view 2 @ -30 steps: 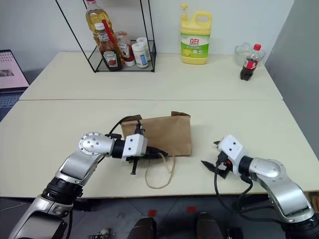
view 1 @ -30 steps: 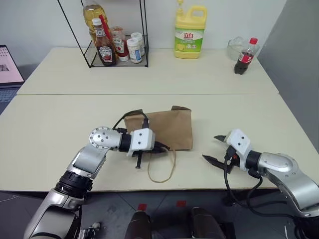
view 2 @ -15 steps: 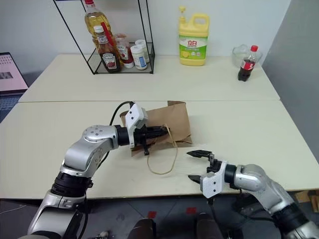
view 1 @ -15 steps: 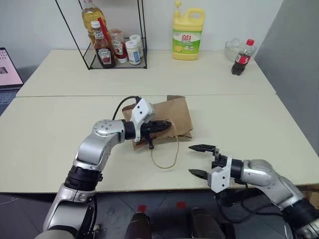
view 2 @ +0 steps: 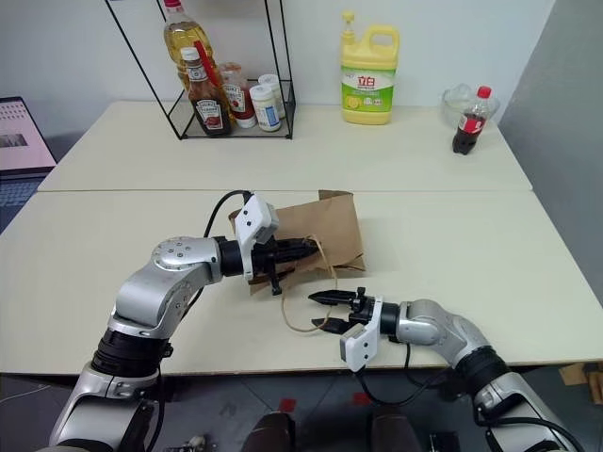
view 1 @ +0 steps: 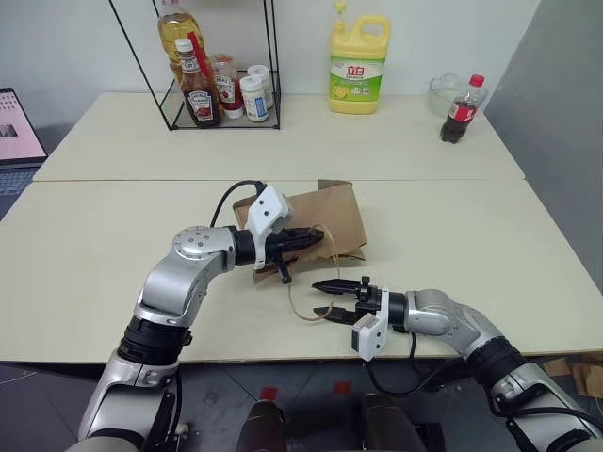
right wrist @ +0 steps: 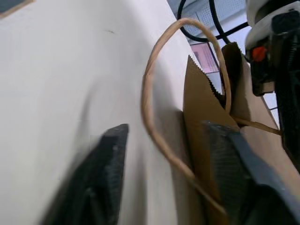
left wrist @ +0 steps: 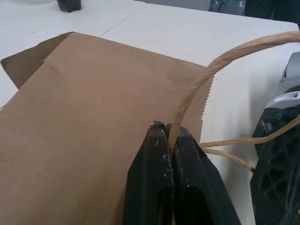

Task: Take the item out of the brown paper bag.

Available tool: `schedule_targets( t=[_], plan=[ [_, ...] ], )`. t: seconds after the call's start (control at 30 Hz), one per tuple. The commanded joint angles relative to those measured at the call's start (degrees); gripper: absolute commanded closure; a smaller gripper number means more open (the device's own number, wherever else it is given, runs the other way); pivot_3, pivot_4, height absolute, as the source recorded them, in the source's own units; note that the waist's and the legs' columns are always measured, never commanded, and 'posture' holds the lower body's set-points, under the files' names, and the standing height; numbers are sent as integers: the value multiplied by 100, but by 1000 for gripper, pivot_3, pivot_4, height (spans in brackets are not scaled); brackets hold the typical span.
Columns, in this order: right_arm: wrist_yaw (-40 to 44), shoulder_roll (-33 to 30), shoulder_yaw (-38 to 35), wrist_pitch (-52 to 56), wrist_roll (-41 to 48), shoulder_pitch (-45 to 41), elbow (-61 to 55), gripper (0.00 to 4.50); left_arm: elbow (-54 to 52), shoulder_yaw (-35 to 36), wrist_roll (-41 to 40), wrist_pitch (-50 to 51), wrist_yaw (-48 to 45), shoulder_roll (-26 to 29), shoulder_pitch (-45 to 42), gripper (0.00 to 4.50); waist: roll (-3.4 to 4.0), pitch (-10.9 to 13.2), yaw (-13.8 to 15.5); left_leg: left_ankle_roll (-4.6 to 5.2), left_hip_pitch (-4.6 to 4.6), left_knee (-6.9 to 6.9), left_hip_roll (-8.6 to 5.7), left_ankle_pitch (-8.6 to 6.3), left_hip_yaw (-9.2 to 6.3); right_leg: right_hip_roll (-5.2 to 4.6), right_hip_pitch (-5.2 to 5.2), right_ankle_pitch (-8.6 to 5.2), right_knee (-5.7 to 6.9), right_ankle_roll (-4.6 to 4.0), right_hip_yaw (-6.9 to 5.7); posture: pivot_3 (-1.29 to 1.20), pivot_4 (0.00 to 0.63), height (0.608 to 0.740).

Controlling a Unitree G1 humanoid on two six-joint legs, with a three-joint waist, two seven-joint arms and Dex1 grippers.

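The brown paper bag (view 1: 330,215) lies on its side on the near table, its mouth toward me. My left gripper (view 1: 306,237) is shut on the bag's upper cord handle (left wrist: 201,79) and holds it lifted off the table. The lower cord handle (view 1: 301,306) loops out onto the tabletop. My right gripper (view 1: 320,299) points left at the bag's mouth. Its fingers (right wrist: 110,159) stand apart, with the lower cord (right wrist: 150,93) between them. The item is hidden.
On the far table stand a yellow detergent jug (view 1: 359,64), a cola bottle (view 1: 459,108) next to a glass bowl (view 1: 439,91), and a wire rack (view 1: 217,80) of sauce bottles. A laptop (view 1: 14,127) sits at the far left.
My right gripper has swung left to the bag's lower handle, rolled over, and its fingers have narrowed. A second ago my left gripper raised the upper handle; it has since held still.
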Motion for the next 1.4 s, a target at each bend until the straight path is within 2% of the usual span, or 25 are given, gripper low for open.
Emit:
schedule_targets(
  t=[0.03,0.17,0.23,0.4,0.5,0.63,0.8,1.23,1.33,1.4],
  plan=[
    [-60,86,36,-95,129,-120,82,3131,-297,154,-149,32,73,31,-31,4500,0,0,-3,0,0,0,0,0,0,0,0,0,0,0,0,0,150,740],
    [48,220,33,39,334,-213,253,4443,-331,194,-174,89,87,43,-78,4500,0,0,-13,3,1,0,0,-1,0,0,0,0,1,0,0,0,150,740],
    [304,312,111,188,546,-286,404,4443,-248,230,-176,96,108,32,-201,4500,0,0,-16,4,2,0,0,-2,0,0,0,0,1,0,0,0,150,740],
    [2032,563,388,1608,1585,-109,641,4443,254,437,-137,83,416,-116,-732,4500,-2,-1,-15,11,13,0,0,-6,-2,0,13,0,1,0,-1,0,150,740],
    [2638,651,395,2233,2023,-29,399,4443,567,520,-103,115,610,-173,-1047,4500,-3,-3,-13,15,18,0,0,-8,-3,0,20,0,0,0,-2,0,150,740],
    [3131,663,334,2942,2403,97,-66,4443,795,623,-133,178,763,-184,-1334,4500,-3,-3,3,13,16,0,0,-7,-5,0,20,0,-4,0,-5,0,150,740],
    [3643,371,380,3467,2468,216,-589,4443,1017,803,-263,406,974,-251,-1636,4500,-4,-3,22,7,8,-3,0,-5,-5,0,19,0,-20,1,-9,0,150,740],
    [4204,-170,270,4382,2635,491,-1645,4443,1329,964,-365,877,1197,-293,-2116,4500,-3,-4,97,-1,7,-3,-2,-2,-1,-2,21,0,-25,2,-8,0,150,740],
    [4152,-261,-19,4779,2977,619,-2216,3820,1189,916,-368,849,1035,-245,-1962,4500,-3,-4,120,-2,6,-4,-2,-1,-1,-2,21,0,-27,3,-9,0,150,740],
    [3964,-356,-326,5148,3172,762,-2784,3172,1011,957,-480,974,991,-271,-1867,4500,-4,-3,120,-2,6,-4,-2,-1,1,-3,20,0,-27,3,-7,0,150,740]
  ],
)
